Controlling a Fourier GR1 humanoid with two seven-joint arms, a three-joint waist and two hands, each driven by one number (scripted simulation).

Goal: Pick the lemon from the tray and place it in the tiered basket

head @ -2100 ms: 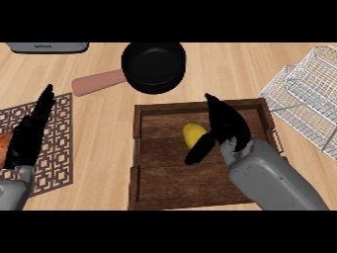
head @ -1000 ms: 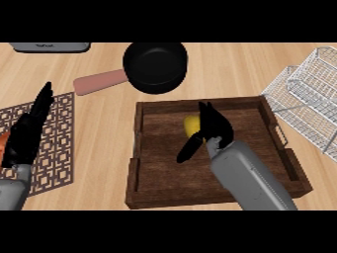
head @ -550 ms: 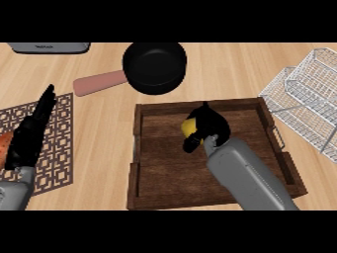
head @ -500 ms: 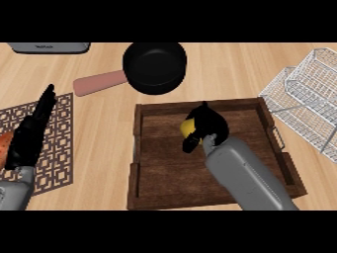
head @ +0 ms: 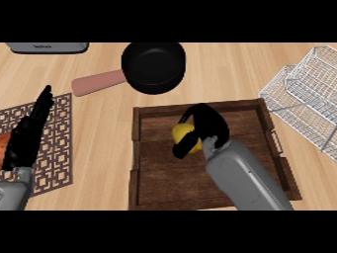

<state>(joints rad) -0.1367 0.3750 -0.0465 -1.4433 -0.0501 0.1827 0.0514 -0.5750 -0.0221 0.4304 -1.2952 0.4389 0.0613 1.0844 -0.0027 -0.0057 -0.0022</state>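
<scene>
The right hand [head: 202, 127] has now curled round the lemon [head: 183, 133] in the wooden tray [head: 156, 183]; left hand [head: 29, 134] straight-fingered, over the brown lattice mat.

Pale wood-grain counter [head: 229, 69], brown lattice mat [head: 62, 148] at its left edge.

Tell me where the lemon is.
In the head view the lemon sits in the upper middle of the tray, with the right hand curled round it; the pan is beyond the tray, the basket to the right.
</scene>
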